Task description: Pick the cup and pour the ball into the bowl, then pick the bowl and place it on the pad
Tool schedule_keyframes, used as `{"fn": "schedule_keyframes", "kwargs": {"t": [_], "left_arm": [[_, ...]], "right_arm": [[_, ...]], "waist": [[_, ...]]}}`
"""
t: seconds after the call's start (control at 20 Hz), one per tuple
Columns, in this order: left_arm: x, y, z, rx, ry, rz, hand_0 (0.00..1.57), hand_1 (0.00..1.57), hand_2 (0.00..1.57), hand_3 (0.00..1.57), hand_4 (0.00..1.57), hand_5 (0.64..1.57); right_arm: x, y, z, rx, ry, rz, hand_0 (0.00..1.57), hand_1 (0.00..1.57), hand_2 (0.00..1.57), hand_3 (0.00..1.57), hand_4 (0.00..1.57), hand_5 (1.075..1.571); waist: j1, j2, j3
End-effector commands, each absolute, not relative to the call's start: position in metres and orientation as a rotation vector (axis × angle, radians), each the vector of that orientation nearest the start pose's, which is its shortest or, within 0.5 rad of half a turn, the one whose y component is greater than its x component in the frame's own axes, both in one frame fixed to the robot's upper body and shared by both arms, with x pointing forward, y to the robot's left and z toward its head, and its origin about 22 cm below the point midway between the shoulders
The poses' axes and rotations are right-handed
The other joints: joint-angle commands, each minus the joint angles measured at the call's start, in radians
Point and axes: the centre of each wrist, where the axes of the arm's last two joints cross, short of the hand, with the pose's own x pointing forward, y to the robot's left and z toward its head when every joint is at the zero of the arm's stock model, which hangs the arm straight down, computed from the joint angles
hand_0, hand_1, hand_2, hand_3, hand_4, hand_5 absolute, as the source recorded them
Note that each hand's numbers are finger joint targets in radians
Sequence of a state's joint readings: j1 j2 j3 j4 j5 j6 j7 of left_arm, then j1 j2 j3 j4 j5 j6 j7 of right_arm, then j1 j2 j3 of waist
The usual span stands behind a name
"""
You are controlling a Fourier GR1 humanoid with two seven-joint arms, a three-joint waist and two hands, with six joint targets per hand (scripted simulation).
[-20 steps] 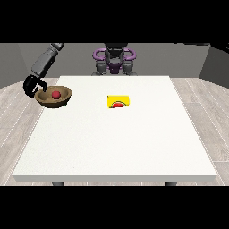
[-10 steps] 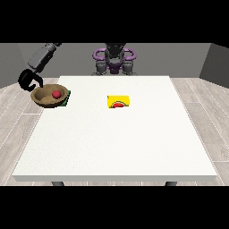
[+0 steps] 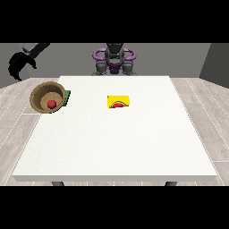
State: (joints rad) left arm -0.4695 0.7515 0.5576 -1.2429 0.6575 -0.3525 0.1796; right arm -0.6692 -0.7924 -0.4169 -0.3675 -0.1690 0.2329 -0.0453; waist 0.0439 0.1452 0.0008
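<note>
A large white table (image 3: pixel 112 134) fills the centre of the frame, standing on a pale wood-plank floor (image 3: pixel 208 116) with grey walls behind. The robot (image 3: pixel 114 60) stands at the table's far edge, top centre. A brown bowl (image 3: pixel 47 97) sits at the table's left edge, tilted with its opening facing the camera, overlapping a green pad (image 3: pixel 67 97). A red ball (image 3: pixel 52 104) lies inside the bowl. A yellow cup (image 3: pixel 118 102) lies on its side near centre, long axis left-to-right. The hand at the view's left (image 3: pixel 18 65), upper left, hangs apart from the bowl, fingers curled, holding nothing.
</note>
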Motion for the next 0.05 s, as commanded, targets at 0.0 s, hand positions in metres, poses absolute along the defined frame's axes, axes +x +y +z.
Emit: {"fn": "schedule_keyframes", "kwargs": {"t": [0.0], "left_arm": [[0.298,0.468,0.1804,0.03,-1.761,0.122,0.0,0.0,0.0,0.0,0.98,1.57]], "right_arm": [[0.3578,-0.4761,0.1061,-0.287,-1.397,-0.126,0.0,0.0,0.0,0.0,0.7,1.219]], "waist": [[-0.051,-0.186,-0.005]]}}
